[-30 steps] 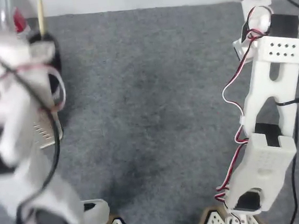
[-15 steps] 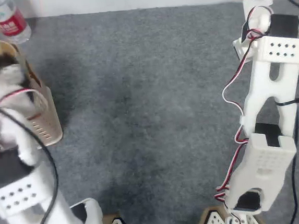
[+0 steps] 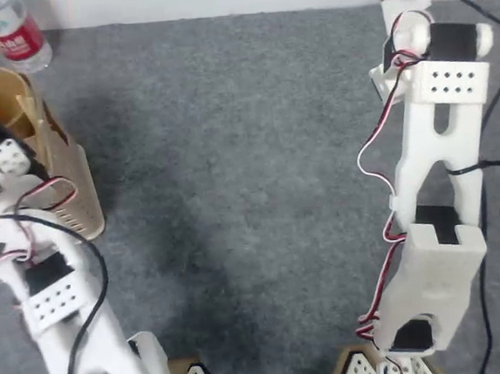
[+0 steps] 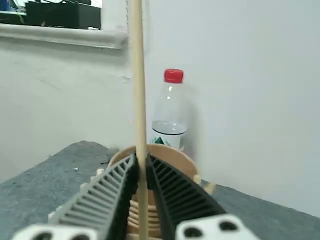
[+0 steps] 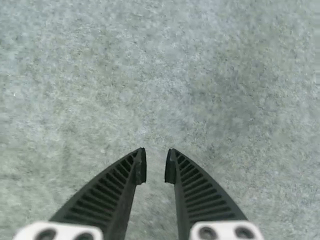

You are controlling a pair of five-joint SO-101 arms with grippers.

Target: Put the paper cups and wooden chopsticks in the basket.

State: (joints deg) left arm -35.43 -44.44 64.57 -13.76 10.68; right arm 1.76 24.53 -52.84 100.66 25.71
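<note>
1. Mat (image 3: 230, 154): grey, with a short fuzzy pile like carpet. It covers the table.
2. Basket (image 3: 75, 193): beige plastic with a rounded wall and rows of small perforations. It sits at the left edge of the mat, in the high view.
3. Paper cup (image 3: 10, 94): brown with a round open rim. It stands in the far end of the basket, and its rim rises above the basket wall.
4. Wooden chopstick (image 4: 136, 75): a pale, smooth, thin straight stick. It is upright, and its upper end passes out of the left wrist view.
5. Left gripper (image 4: 141, 162): black fingers with ridged inner faces, clamped together on the wooden chopstick. The brown cup rim is right behind the fingertips.
6. Left arm (image 3: 54, 296): white printed plastic. It rises from its base at the near edge and leans toward the basket, with its wrist just beside the cup.
7. Right gripper (image 5: 155, 167): the same black ridged fingers. The tips are a narrow gap apart with nothing between them, pointing down at bare mat.
8. Right arm (image 3: 443, 135): white blocky segments with black servo housings. It stretches up the right side from the near edge toward the far edge, well apart from the basket.
9. Wires (image 3: 378, 154): thin red and white leads that loop along the inner side of the right arm.
10. Bottle (image 3: 10, 31): clear plastic with a red label. It stands at the far left corner beyond the basket, against a plain white wall (image 4: 240, 75).
</note>
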